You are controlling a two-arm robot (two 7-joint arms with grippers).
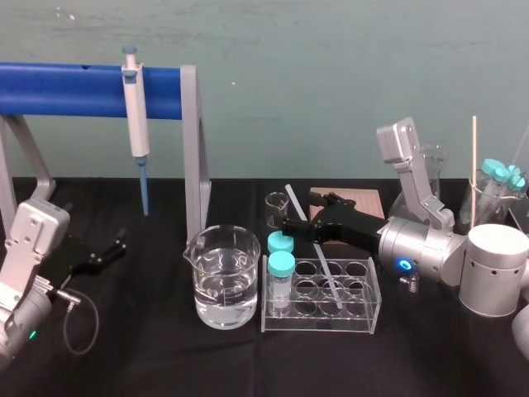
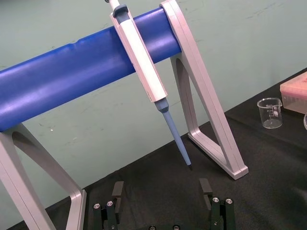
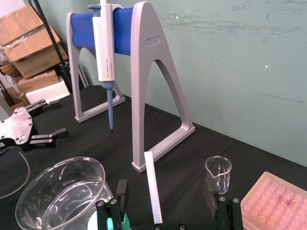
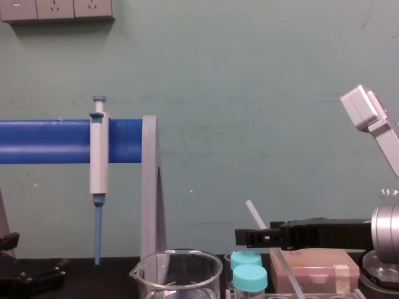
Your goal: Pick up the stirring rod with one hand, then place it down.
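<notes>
The stirring rod (image 1: 325, 273), a thin, straight, whitish translucent stick, stands tilted with its lower end in one well of the clear plastic tube rack (image 1: 364, 318), and I see its upper end leaning away toward the wall. My right gripper (image 1: 299, 213), black and two-fingered on a silver-grey wrist, reaches in from the right at about the rod's upper half. In the right wrist view the rod (image 3: 152, 187) rises between the two fingers (image 3: 122, 190), which are spread wide with a gap on each side, so the right gripper (image 3: 165, 191) is released and grasps nothing. From the chest view the rod (image 4: 255, 217) crosses behind the gripper's near finger.

Two teal-capped vials (image 1: 281, 265) stand at the left end of the rack. Just to their left is a large glass beaker holding clear liquid (image 1: 221, 277). A small empty glass beaker (image 1: 277, 207) and a pink tip box (image 1: 364, 198) sit behind the rack. Farther left, a white-and-blue pipette (image 1: 136, 124) hangs from a grey stand with a blue bar (image 1: 74, 89).

My left gripper (image 1: 116, 246) is parked low over the black counter (image 1: 149, 356) at the far left, with its fingers (image 2: 117, 189) apart.
</notes>
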